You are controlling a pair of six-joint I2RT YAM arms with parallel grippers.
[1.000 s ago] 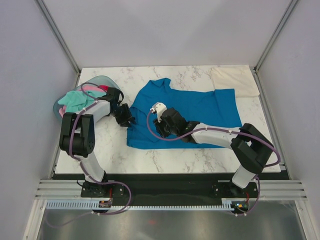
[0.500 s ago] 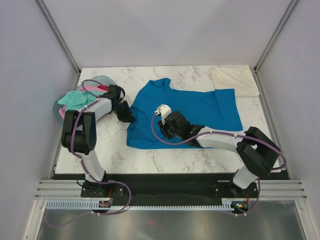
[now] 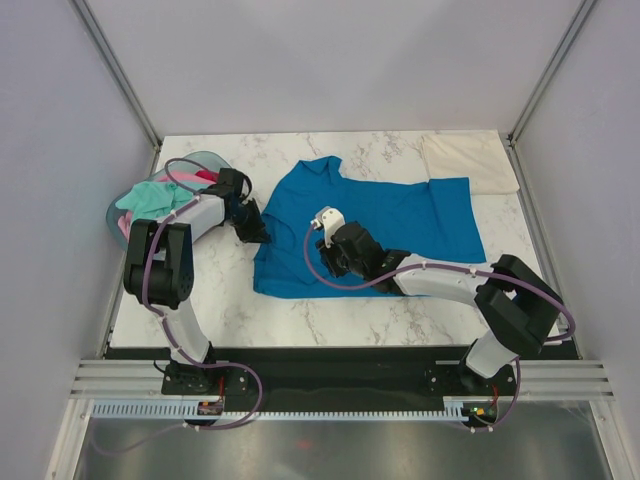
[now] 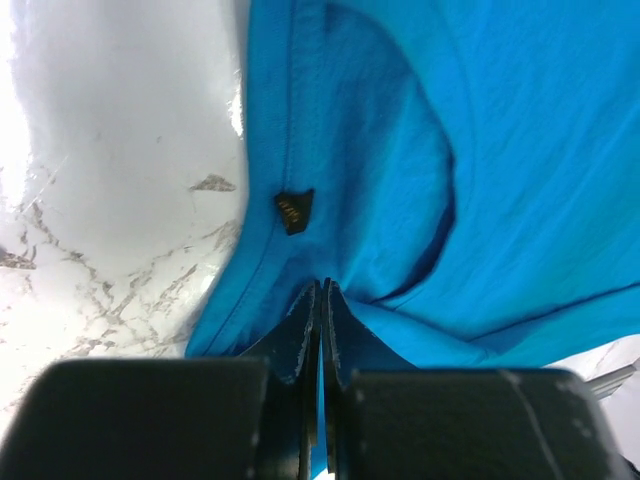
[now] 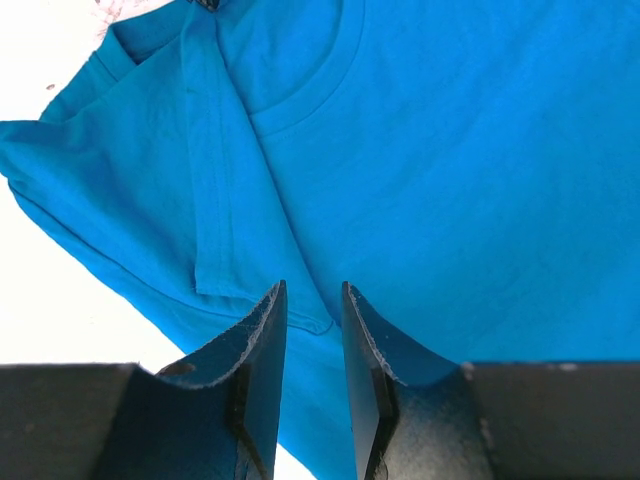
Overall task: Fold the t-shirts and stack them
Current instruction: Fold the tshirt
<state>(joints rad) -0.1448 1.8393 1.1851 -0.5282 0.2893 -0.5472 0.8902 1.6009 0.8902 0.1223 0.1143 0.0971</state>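
Observation:
A bright blue t-shirt (image 3: 400, 215) lies spread flat in the middle of the marble table. My left gripper (image 3: 252, 230) is at the shirt's left edge, shut on a pinch of the blue cloth (image 4: 500, 150), which bunches up at the closed fingertips (image 4: 322, 285). My right gripper (image 3: 335, 262) hovers over the shirt's lower left part. Its jaws (image 5: 313, 290) stand apart above the blue cloth (image 5: 480, 150), near a sleeve hem, with nothing between them. A folded cream t-shirt (image 3: 470, 160) lies at the back right corner.
A pale blue-grey basket (image 3: 205, 157) stands at the left edge, holding mint green (image 3: 150, 195), pink and red (image 3: 200, 178) shirts. The left arm reaches just past it. Bare marble shows in front of the blue shirt (image 3: 330, 315).
My left gripper has slid onto the blue shirt's left edge and shut on it. The right gripper shifted slightly to the right over the shirt and then held still.

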